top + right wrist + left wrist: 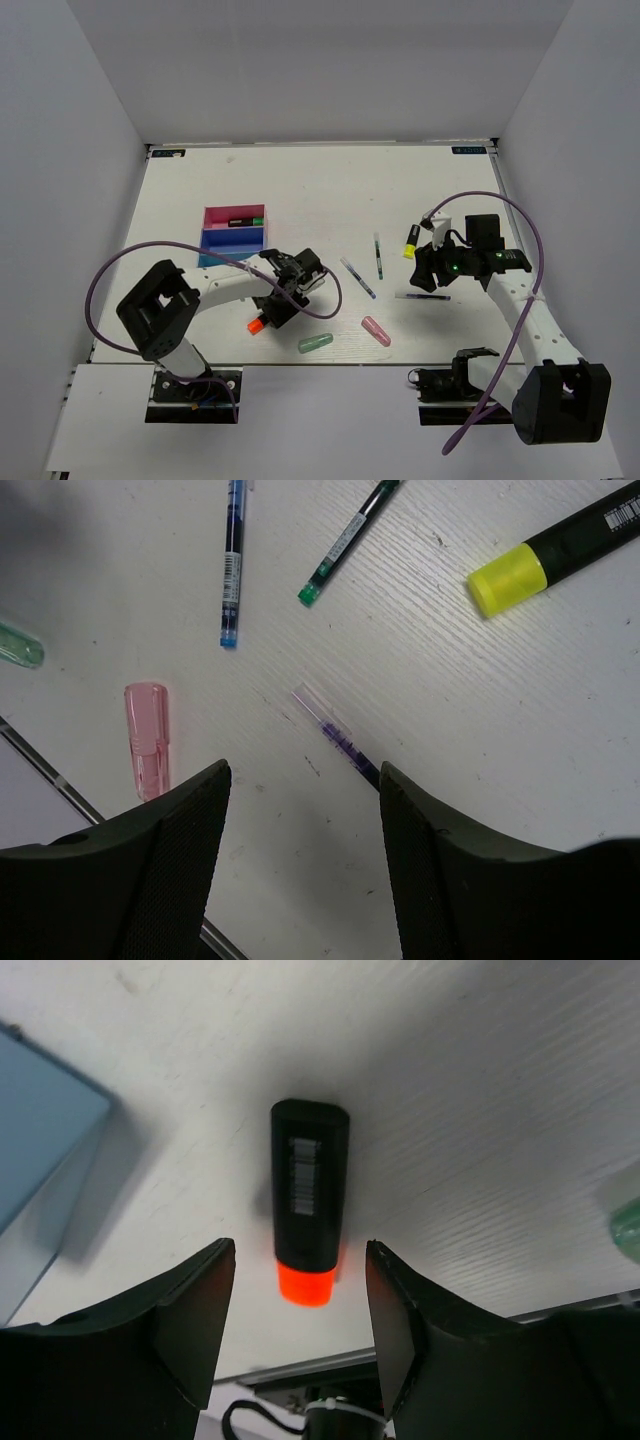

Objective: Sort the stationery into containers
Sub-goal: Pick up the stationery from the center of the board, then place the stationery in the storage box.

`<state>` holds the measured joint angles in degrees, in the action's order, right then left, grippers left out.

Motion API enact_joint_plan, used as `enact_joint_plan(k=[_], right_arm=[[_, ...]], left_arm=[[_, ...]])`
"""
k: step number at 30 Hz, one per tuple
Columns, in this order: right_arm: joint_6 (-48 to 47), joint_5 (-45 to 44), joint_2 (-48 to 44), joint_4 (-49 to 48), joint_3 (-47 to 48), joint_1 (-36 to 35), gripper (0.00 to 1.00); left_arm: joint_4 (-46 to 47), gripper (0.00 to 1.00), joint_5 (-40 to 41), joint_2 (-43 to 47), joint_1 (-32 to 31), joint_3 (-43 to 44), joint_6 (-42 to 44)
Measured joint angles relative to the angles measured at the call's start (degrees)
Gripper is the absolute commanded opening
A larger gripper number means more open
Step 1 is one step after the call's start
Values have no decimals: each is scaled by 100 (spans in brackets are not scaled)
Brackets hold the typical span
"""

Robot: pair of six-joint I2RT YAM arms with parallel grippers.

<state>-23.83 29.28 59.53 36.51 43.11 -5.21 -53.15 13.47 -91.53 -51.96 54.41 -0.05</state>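
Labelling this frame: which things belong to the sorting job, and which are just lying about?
Job: orange-capped marker, yellow-capped marker, green-capped marker in the pink bin, blue pen, green pen, purple pen, pink capsule, green capsule, three-bin organizer.
Not job: purple cables, corner labels, table.

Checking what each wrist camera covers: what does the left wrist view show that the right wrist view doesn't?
Left wrist only: orange-capped marker inside the open left gripper, plus a blue bin corner. Right wrist only: yellow-capped marker, blue pen, green pen, purple pen, pink capsule, open right gripper. Both: white table, green capsule at the edge.
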Motion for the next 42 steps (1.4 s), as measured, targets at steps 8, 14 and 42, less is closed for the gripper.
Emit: enact_joint_plan(k=[8,14,42], right_arm=[[-2,-66,15,-2,0,0,64],[-20,-70,15,-4,0,0,64],[-79,2,-149,-68,-9,28,0]], left_arm=[[518,63,-737,-28,404,-280,-26],[605,41,-1185,-33,553,-374,-59],[1460,0,656,79,1799,935,3980]])
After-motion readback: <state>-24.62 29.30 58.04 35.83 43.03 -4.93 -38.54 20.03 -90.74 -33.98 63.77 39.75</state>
